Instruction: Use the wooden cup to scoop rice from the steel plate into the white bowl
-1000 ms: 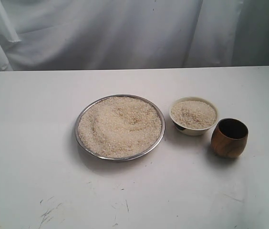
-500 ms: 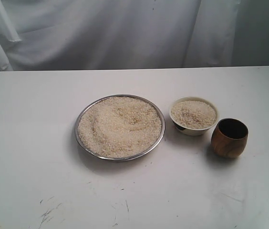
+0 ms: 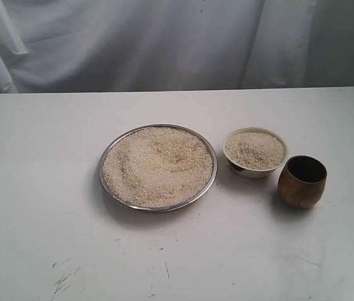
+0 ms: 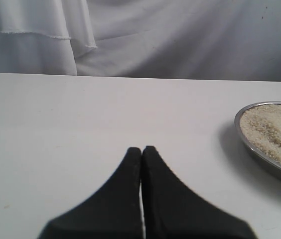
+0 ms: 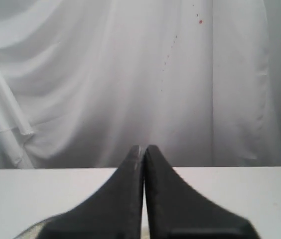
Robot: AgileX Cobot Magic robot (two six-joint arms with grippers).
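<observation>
- The left end effector (image 4: 141, 149) is closed and empty, its fingertips pressed together over the surface (image 4: 56, 124).
- The steel plate (image 4: 246, 143), full of rice (image 4: 275, 132), lies ahead of it and off to one side, not touching.
- The right end effector (image 5: 143, 148) is likewise closed on nothing.
- The white bowl (image 3: 258, 170) and the upright wooden cup (image 3: 301, 188) sit beyond the plate from the left end effector, untouched.

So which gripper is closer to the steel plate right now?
Left, probably: the left gripper is low over the table with the steel plate ahead to one side. The right gripper faces the curtain, showing only a blurred sliver of a dish.
</observation>
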